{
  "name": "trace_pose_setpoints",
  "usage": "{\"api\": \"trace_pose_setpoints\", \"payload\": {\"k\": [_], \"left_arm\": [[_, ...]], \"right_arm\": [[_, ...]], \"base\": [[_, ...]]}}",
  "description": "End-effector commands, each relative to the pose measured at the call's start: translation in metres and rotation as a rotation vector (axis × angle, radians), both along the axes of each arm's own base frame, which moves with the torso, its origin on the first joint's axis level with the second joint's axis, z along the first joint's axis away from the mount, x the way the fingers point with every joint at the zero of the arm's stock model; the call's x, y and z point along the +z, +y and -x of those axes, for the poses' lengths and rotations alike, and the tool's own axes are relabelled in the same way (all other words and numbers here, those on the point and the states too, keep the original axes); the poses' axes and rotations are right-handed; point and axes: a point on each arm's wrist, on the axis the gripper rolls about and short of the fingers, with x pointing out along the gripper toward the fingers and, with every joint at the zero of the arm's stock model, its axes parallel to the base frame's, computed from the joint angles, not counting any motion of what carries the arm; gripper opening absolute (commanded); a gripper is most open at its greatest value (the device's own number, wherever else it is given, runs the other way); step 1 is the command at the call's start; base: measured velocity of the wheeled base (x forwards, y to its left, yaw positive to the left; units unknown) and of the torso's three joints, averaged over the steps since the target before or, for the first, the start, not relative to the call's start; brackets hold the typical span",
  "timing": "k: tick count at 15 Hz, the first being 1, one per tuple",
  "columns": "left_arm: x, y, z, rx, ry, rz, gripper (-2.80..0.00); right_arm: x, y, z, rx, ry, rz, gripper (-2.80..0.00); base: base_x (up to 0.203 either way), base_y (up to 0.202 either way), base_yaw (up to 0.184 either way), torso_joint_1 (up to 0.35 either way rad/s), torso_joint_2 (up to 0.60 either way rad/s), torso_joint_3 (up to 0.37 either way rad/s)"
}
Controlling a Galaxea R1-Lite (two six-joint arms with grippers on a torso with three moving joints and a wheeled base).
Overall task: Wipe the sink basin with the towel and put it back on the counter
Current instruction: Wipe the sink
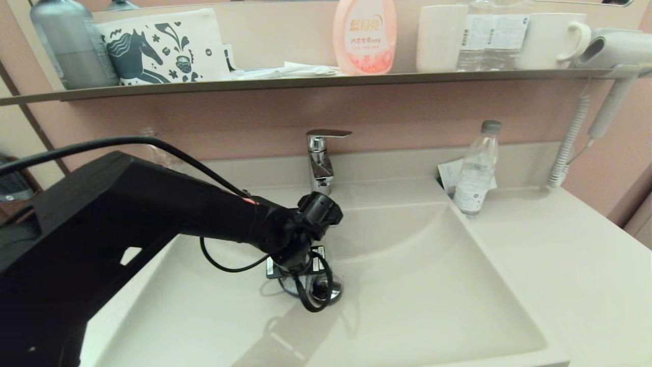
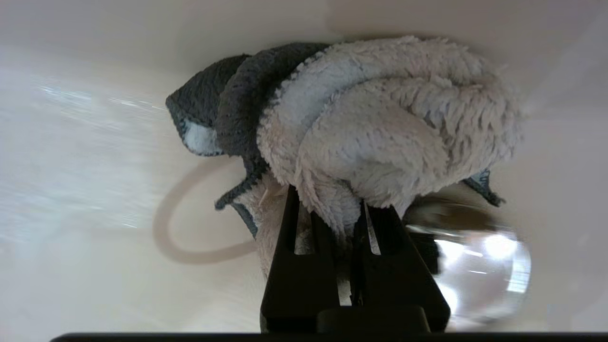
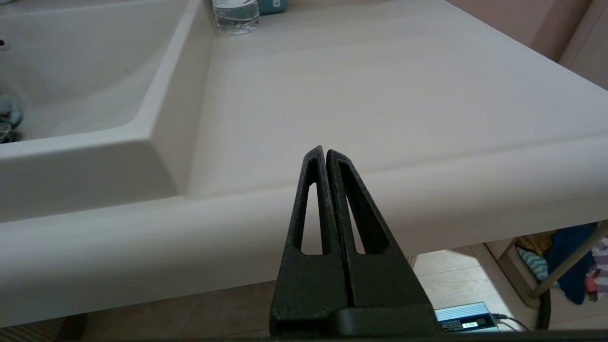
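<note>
The towel point(image 2: 380, 123) was bunched into a fluffy pale wad with a darker teal edge, pinched between the left gripper point(image 2: 339, 213) jaws at its lower fold. The wad bulged out just past the jaw tips. Its long axis ran crosswise to the jaws, with the dark hem folds on one end and the pale loops on the other. It was pressed against the floor of the sink basin point(image 1: 433, 285). The chrome drain plug point(image 2: 475, 266) sat just beside the jaws, touching or nearly touching the towel's edge; exact contact was hard to tell.

In the head view the left gripper point(image 1: 300, 278) pointed down into the basin, over the drain, with the towel hidden under the wrist. The faucet point(image 1: 321, 160) stood behind it at the basin's back rim.

The right gripper point(image 3: 325, 154) was parked off the front edge of the surface point(image 3: 380, 95), jaws pressed together and holding nothing, tips aimed across the flat top. Far ahead of those jaws stood a water bottle point(image 3: 235, 14), near the basin's corner.

A shelf point(image 1: 305, 81) above carried a horse-print pouch point(image 1: 163, 48), a pink bottle point(image 1: 364, 35) and mugs point(image 1: 550, 38).
</note>
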Motion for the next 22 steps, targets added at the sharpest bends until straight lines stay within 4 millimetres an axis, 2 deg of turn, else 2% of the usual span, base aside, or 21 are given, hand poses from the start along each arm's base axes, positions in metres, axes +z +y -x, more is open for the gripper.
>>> {"api": "trace_pose_setpoints", "payload": {"k": [1,7,11,13,16,18,21,22], "left_arm": [[-0.003,-0.025,0.0,0.003,0.011,0.015,-2.8],[0.012,-0.082,0.016,-0.055,-0.031,0.063,-2.8],[-0.015,-0.118,0.022,-0.107,-0.034,-0.007,-2.8],[-0.02,-0.125,0.018,-0.131,-0.073,0.007,-2.8],[-0.015,-0.131,0.015,-0.144,-0.142,0.043,-2.8],[-0.008,-0.137,0.022,-0.172,-0.159,0.054,-2.8],[-0.006,-0.135,0.06,-0.231,0.048,-0.029,-2.8],[0.002,-0.133,0.071,-0.23,0.095,-0.021,-2.8]], "right_arm": [[0.0,0.0,0.0,0.0,0.001,0.0,-2.8],[0.0,0.0,0.0,0.0,0.001,0.0,-2.8],[0.0,0.0,0.0,0.0,0.001,0.0,-2.8],[0.0,0.0,0.0,0.0,0.001,0.0,-2.8],[0.0,0.0,0.0,0.0,0.001,0.0,-2.8],[0.0,0.0,0.0,0.0,0.001,0.0,-2.8],[0.0,0.0,0.0,0.0,0.001,0.0,-2.8],[0.0,0.0,0.0,0.0,0.001,0.0,-2.8]], "base": [[0.0,0.0,0.0,0.0,0.0,0.0],[0.0,0.0,0.0,0.0,0.0,0.0],[0.0,0.0,0.0,0.0,0.0,0.0],[0.0,0.0,0.0,0.0,0.0,0.0],[0.0,0.0,0.0,0.0,0.0,0.0],[0.0,0.0,0.0,0.0,0.0,0.0],[0.0,0.0,0.0,0.0,0.0,0.0],[0.0,0.0,0.0,0.0,0.0,0.0]]}}
